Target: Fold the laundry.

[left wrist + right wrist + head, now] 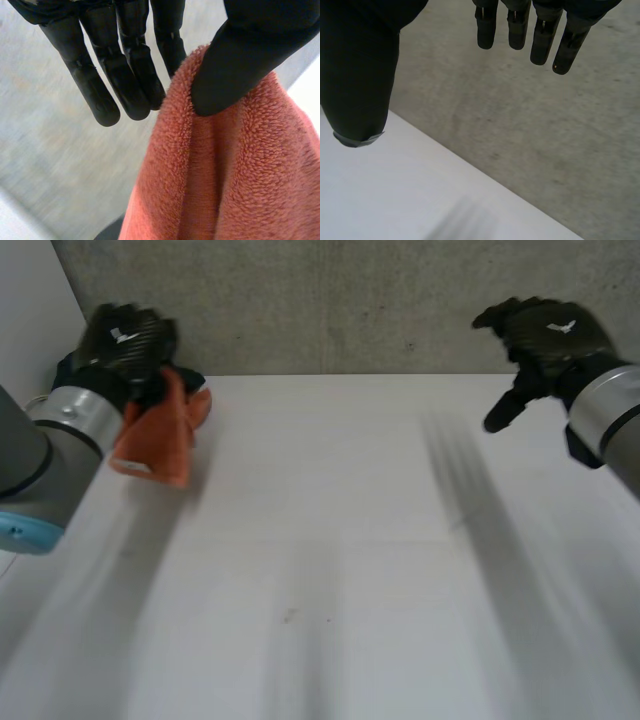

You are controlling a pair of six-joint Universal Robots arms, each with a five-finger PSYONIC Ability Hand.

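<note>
An orange terry towel point(160, 435) hangs bunched from my left hand point(125, 335) at the table's far left corner, lifted off the surface. In the left wrist view the thumb point(235, 70) presses the towel point(240, 175) at its top fold against the fingers point(125, 75), and the cloth drops away below the palm. My right hand point(545, 335) hovers above the table's far right side, fingers spread and holding nothing. In the right wrist view its thumb point(357, 75) and fingers point(520, 25) stand wide apart over the table's back edge.
The white table point(330, 540) stretches bare between the two arms. A grey concrete wall point(330, 300) rises right behind its far edge. A white panel point(30, 310) stands at the left behind my left arm.
</note>
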